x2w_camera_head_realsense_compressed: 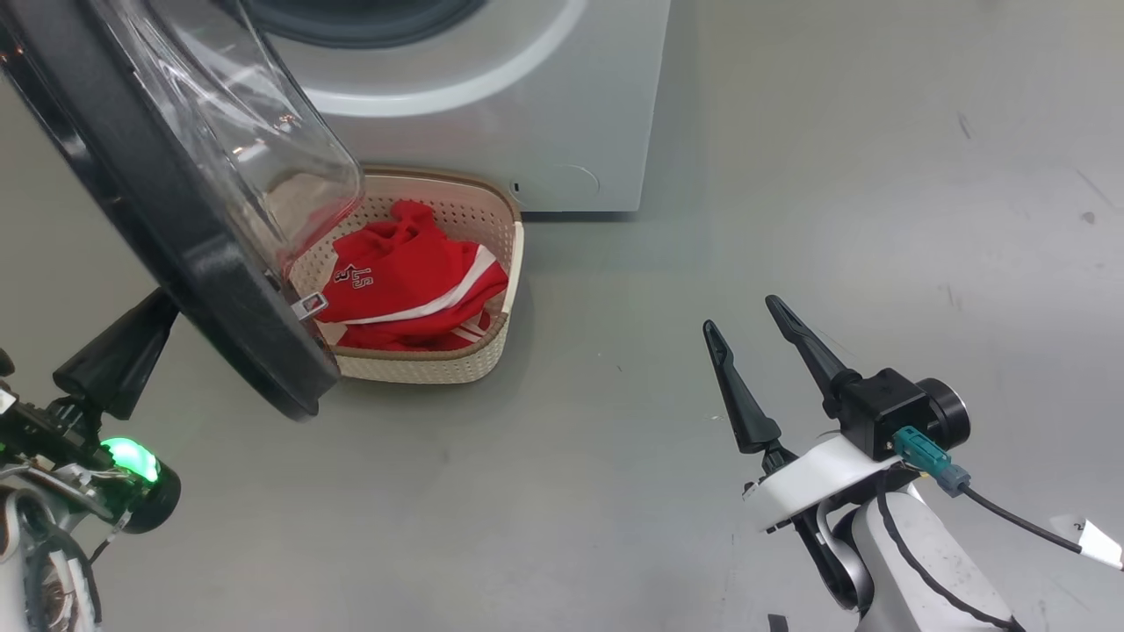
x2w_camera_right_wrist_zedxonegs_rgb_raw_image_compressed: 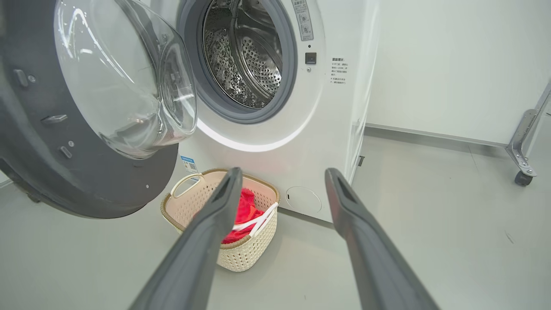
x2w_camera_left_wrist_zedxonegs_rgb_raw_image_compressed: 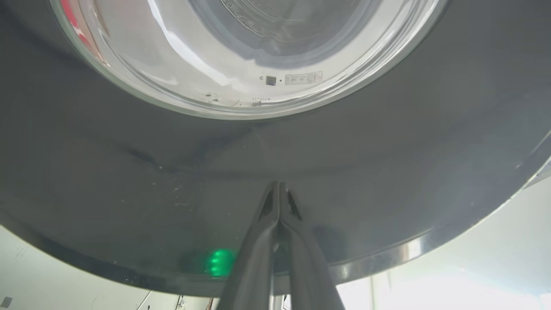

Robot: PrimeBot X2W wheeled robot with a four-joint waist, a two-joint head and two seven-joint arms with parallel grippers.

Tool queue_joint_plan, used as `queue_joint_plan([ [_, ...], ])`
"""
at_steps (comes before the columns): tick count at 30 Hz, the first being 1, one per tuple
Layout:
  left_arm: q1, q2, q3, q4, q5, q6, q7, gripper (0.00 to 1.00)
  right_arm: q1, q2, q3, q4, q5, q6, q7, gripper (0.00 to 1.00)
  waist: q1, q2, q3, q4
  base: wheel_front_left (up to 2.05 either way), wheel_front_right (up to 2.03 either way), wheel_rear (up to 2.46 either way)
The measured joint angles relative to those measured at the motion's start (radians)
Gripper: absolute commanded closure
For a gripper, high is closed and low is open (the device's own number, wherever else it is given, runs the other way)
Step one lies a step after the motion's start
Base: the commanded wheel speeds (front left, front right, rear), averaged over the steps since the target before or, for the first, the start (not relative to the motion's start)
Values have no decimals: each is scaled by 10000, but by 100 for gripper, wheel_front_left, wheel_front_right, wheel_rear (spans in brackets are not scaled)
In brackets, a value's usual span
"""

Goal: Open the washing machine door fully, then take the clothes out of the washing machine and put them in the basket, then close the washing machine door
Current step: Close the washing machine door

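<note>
Door [x2w_camera_head_realsense_compressed: 202,290] hangs open on the left, clothes [x2w_camera_head_realsense_compressed: 413,281] already in the basket [x2w_camera_head_realsense_compressed: 492,211] beneath. Left gripper [x2w_camera_left_wrist_zedxonegs_rgb_raw_image_compressed: 279,188], fingers pressed together, sits against its black rim; right gripper [x2w_camera_head_realsense_compressed: 742,313] waits, fingers apart. Closing step, I reckon: push it shut.

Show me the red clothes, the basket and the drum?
clothes [x2w_camera_head_realsense_compressed: 413,281], head view, red fabric beside the lettering.
basket [x2w_camera_right_wrist_zedxonegs_rgb_raw_image_compressed: 246,258], right wrist view, perforated front wall.
drum [x2w_camera_right_wrist_zedxonegs_rgb_raw_image_compressed: 258,64], right wrist view, perforated steel wall.
</note>
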Motion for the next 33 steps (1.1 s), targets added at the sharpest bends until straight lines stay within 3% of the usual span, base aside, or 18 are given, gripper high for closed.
queue_joint_plan([
  [14, 17, -265, -61, -184, 35, 4, -671, 100, 60, 29, -140, -61, 23, -173, 0, 0, 0, 0, -12, -1239, 0, 0, 0],
  [33, -1, -437, 261, 132, 355, 4, -2385, 100, 409, 58, -211, -232, 77, -261, 0, 0, 0, 0, -16, -2680, 0, 0, 0],
])
